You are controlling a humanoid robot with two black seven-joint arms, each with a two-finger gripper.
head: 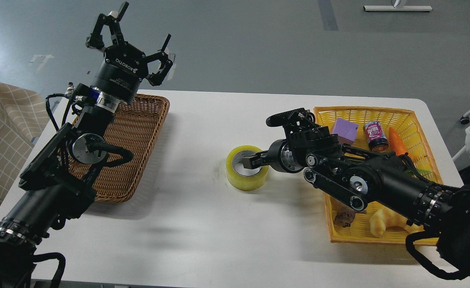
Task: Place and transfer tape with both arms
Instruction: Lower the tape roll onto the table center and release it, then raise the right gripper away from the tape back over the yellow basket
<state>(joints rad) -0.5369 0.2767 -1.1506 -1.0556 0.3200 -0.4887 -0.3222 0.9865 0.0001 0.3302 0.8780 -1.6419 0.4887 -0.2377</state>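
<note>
Tape [247, 168] lies flat mid-desk [203, 224], between both baskets. Right pincer [255, 160] has one finger inside the core; grip can't be judged. Left pincer [133, 44] spread wide, raised far left. Clamp the wall squarely, lift level for handover.

can [375, 136] label unreadable, right gripper [248, 161] part-hidden

Brown wicker tray [139, 120], yellow basket [363, 112]
</note>
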